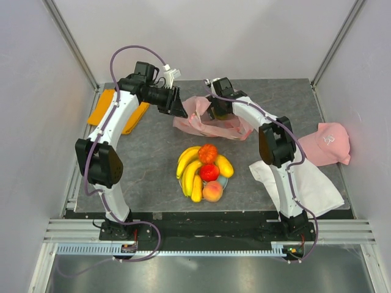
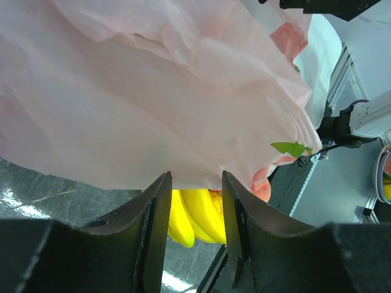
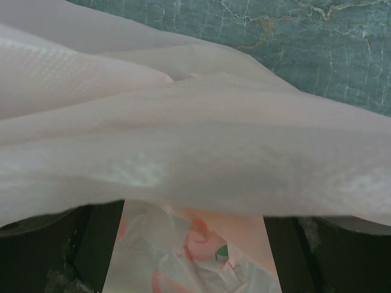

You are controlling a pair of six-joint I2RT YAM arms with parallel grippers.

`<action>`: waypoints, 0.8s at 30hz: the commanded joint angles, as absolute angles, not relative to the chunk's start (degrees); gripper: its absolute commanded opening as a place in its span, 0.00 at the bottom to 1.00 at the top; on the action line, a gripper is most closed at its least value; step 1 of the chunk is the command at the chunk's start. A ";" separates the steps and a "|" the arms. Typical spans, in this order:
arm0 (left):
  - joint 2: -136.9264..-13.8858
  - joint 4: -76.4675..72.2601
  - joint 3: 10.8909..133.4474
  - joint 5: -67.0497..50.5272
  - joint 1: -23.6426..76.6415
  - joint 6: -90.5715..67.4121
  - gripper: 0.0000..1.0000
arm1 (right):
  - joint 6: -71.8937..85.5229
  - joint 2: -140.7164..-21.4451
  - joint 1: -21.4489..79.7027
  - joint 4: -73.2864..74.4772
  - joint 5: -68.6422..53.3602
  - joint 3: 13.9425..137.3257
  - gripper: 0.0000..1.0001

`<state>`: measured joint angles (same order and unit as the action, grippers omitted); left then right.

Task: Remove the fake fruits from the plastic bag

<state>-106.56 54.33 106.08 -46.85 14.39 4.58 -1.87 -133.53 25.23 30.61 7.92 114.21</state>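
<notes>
Plastic bag (image 1: pixel 201 126) draping right hand (image 1: pixel 214 112), left hand (image 1: pixel 182 111) alongside, both outstretched

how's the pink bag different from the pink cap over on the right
The plastic bag is thin, translucent and crumpled; the cap is opaque and keeps its domed shape. The bag sits at the far middle of the table, while the cap lies at the right edge. The bag is the larger of the two. Both are pink.
</notes>
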 commanded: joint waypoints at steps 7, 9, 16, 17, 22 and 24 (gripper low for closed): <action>-103.98 53.88 103.89 -46.14 14.77 6.94 0.45 | -5.62 -135.79 23.82 27.60 8.97 118.48 0.65; -103.89 53.88 103.89 -46.05 14.77 6.86 0.45 | -6.32 -134.48 23.82 27.60 8.09 117.61 0.52; -104.06 53.70 104.06 -45.88 14.77 6.94 0.45 | -5.90 -128.41 23.82 24.53 5.62 109.96 0.70; -104.06 53.61 104.15 -45.88 14.77 6.94 0.45 | -5.28 -128.41 23.73 24.17 5.71 109.69 0.80; -104.24 53.70 103.98 -46.32 14.77 6.94 0.45 | -2.38 -130.95 23.73 24.52 5.10 112.23 0.98; -104.33 53.70 103.63 -46.23 14.77 6.94 0.45 | -0.97 -131.92 23.73 24.43 4.66 113.20 0.98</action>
<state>-106.54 54.33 103.66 -46.09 14.39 4.60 -4.14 -132.49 23.68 26.33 5.85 110.30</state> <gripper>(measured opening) 0.450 0.981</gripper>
